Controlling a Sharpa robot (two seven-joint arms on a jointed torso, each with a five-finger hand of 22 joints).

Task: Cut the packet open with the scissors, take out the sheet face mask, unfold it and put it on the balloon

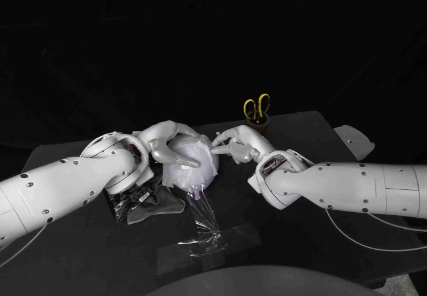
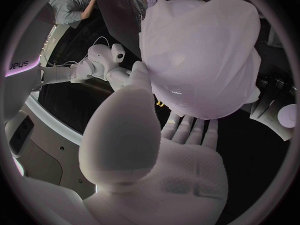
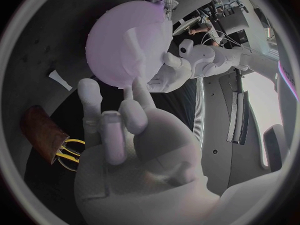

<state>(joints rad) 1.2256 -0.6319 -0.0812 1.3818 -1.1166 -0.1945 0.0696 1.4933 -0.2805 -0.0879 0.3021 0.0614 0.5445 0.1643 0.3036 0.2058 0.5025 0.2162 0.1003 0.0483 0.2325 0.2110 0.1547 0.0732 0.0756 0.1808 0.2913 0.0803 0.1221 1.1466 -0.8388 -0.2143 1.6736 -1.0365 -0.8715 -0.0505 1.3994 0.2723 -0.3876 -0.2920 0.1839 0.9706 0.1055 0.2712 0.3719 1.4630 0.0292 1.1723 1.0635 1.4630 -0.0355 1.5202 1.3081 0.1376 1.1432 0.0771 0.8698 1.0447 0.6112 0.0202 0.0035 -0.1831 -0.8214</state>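
At the middle of the counter the left hand cups the balloon, which wears the sheet face mask, while the right hand touches its side, whether pinching I cannot tell.

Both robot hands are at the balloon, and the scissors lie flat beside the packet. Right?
Not quite. The scissors aren't lying flat: they stand handles-up in the brown holder behind the balloon, as the head view shows. The rest holds.
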